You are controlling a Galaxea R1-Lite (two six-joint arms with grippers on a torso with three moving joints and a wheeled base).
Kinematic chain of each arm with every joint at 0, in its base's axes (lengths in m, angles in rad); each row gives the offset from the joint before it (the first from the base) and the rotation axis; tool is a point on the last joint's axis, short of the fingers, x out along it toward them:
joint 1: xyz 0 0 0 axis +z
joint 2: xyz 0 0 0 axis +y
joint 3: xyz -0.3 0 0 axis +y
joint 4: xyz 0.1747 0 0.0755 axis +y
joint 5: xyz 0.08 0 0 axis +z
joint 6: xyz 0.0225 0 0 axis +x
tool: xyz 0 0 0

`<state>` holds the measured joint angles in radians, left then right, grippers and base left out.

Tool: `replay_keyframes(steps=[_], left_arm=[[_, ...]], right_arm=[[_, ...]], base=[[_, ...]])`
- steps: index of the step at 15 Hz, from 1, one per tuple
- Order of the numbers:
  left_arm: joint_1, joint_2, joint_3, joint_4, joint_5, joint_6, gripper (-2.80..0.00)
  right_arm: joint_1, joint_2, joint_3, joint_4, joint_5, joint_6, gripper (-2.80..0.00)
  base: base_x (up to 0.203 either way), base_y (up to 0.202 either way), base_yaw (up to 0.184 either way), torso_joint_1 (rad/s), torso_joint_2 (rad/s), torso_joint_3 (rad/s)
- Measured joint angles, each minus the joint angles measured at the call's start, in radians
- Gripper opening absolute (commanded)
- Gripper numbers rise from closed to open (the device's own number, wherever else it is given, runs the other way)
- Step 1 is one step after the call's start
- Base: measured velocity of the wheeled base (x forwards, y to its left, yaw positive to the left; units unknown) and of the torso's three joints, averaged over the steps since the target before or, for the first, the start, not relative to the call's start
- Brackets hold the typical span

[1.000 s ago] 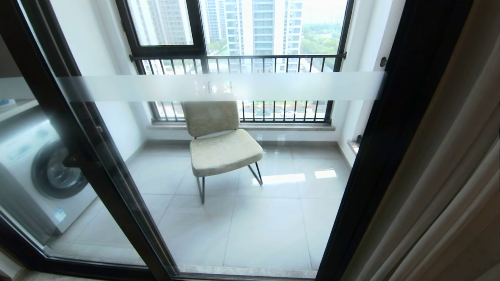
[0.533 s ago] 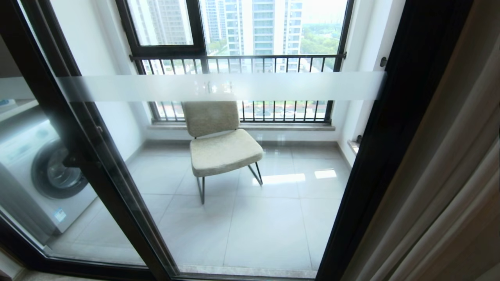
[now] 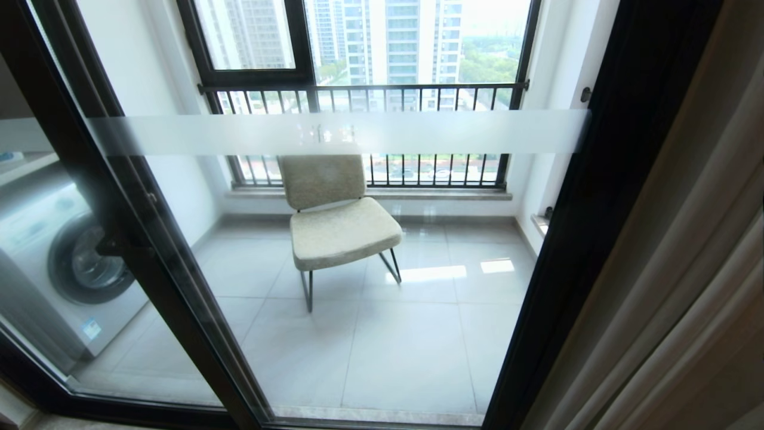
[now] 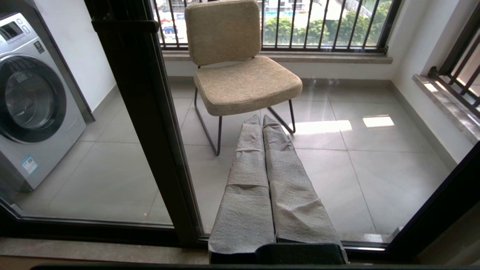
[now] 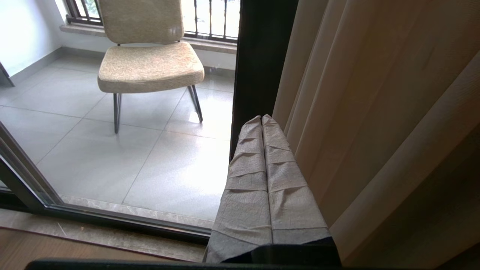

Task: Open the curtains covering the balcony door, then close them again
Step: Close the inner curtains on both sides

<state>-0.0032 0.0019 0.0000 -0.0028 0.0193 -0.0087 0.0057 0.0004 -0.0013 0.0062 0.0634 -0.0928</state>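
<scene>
A: How many things are counted, pls?

B: One balcony door (image 3: 370, 251), glass in a thick black frame, w/ one frosted band (image 3: 334, 132) across it. One set of curtains (image 3: 674, 251), beige, gathered at the right side of the door; the glass is left uncovered. Behind the door, one chair (image 3: 334, 221) and one washing machine (image 3: 65, 263) are seen, the machine to the left of the chair. One barred window (image 3: 364, 89) is behind the chair. Two grippers are counted, one per wrist view; none is seen in the head view.

A: Where are the curtains vs. the fingers?

B: In the right wrist view the curtains (image 5: 375, 123) are just beside the right gripper (image 5: 261, 118), on the side away from the chair (image 5: 150, 56). Contact cannot be told; the folds seem very near to the fingertips. The black door frame (image 5: 262, 60) is just past the tips. The left gripper (image 4: 261, 118) is pointed at the glass toward the chair (image 4: 240, 71), well apart from the curtains; the door post (image 4: 146, 123) is beside it.

A: And the fingers, how far open?

B: Both pairs are pressed together, wrapped in grey cloth. Nothing is held by either.
</scene>
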Motion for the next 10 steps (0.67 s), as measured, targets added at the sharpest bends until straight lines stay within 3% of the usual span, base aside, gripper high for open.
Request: replay_keyframes(steps=[10], left_arm=[[0.0,0.0,0.0,0.0,0.0,0.0,-2.8]], right_arm=[[0.0,0.0,0.0,0.0,0.0,0.0,-2.8]], base=[[0.0,0.0,0.0,0.0,0.0,0.0]])
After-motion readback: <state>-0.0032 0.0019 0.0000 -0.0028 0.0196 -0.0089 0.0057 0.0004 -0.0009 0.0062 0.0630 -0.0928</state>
